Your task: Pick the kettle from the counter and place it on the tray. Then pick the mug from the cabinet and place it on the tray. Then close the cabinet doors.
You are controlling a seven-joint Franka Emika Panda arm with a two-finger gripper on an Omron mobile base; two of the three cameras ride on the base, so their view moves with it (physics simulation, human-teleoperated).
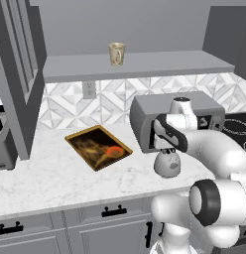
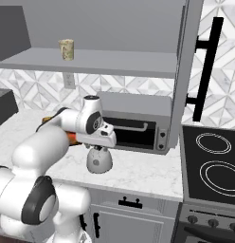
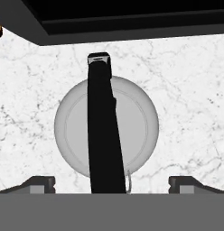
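The gripper (image 3: 112, 184) hangs right over the kettle (image 3: 132, 131). Its two fingers (image 3: 40, 184) are wide apart, one on each side of the kettle, with white stone showing between each finger and the round grey body. They are not touching it. The kettle's dark handle (image 3: 104, 135) runs down the middle of the hand view, between the fingers.

From the base, the kettle (image 1: 168, 163) sits upright on the white surface (image 1: 55, 173), just under the hand. It is right in front of the big grey oven (image 1: 145, 119), which stands at the back of the surface.

The tray (image 1: 98, 147) lies flat on the surface, to the left of the kettle and apart from it. There is an orange-red picture on it.

Up above, the mug (image 1: 116, 53) stands on the cabinet shelf (image 1: 145, 64). The cabinet doors (image 2: 188, 71) are open, one swung out at each side.
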